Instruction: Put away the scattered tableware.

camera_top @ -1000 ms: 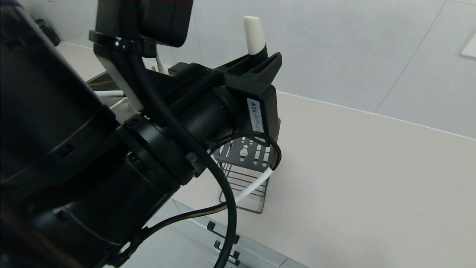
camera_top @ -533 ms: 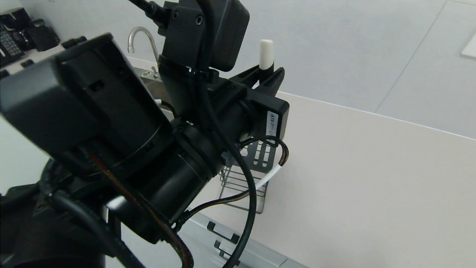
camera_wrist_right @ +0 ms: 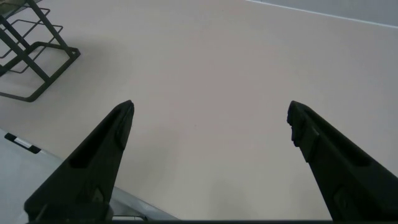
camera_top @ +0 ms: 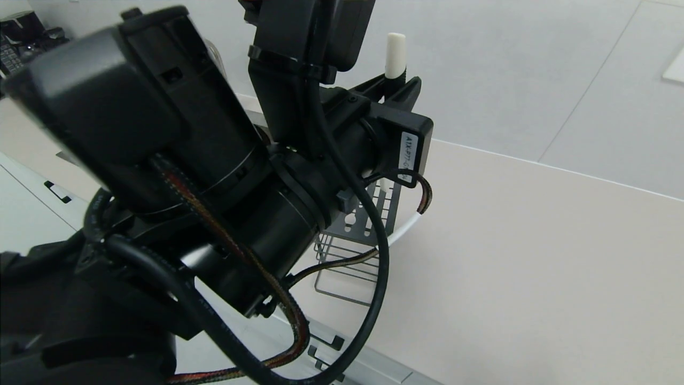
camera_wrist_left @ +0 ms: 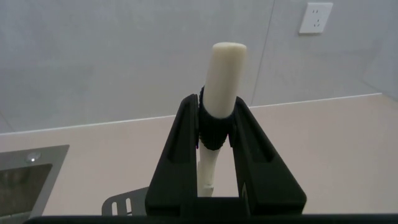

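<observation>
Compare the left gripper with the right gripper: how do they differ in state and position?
The left gripper is shut on a white utensil handle; the right gripper is open and empty. The left gripper holds that handle upright above the wire rack; the right gripper hangs over bare countertop, with the rack off to one side. Both have black fingers.

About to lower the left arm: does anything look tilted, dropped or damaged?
Nothing stands out. The left gripper holds the white utensil handle upright above the wire rack, which stands on the counter. The right gripper hangs open over the counter.
</observation>
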`<state>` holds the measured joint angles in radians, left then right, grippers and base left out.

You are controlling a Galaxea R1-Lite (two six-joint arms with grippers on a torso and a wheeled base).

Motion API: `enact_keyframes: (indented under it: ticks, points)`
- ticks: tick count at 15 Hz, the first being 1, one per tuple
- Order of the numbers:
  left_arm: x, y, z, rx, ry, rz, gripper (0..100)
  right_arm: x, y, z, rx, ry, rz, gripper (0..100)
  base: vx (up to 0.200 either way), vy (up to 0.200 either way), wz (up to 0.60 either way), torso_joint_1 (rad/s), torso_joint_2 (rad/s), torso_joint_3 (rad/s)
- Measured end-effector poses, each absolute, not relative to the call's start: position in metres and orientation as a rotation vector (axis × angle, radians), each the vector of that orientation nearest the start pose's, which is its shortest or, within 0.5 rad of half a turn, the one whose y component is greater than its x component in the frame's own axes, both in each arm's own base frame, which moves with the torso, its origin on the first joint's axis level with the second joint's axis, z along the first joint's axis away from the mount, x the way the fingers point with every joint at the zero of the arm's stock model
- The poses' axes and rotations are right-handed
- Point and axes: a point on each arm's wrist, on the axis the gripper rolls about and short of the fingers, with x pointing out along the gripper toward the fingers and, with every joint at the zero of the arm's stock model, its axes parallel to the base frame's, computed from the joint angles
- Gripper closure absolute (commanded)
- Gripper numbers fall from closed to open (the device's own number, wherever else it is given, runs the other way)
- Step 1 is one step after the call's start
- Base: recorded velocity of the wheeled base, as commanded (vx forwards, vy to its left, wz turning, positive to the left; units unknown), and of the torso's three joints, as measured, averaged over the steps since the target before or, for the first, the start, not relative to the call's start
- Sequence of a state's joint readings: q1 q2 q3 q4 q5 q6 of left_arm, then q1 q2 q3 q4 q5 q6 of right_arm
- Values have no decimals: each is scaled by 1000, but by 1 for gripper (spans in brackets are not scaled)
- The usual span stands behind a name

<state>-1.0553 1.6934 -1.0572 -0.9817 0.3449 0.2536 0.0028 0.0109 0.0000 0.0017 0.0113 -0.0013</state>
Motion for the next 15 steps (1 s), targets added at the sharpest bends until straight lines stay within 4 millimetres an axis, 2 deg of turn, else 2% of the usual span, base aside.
enact_keyframes:
  ticks: [15]
  points:
    - [173,-280,281,31,-340,-657,100,-22,0,75,-2,14,12,0,0,0,0,0,0,0]
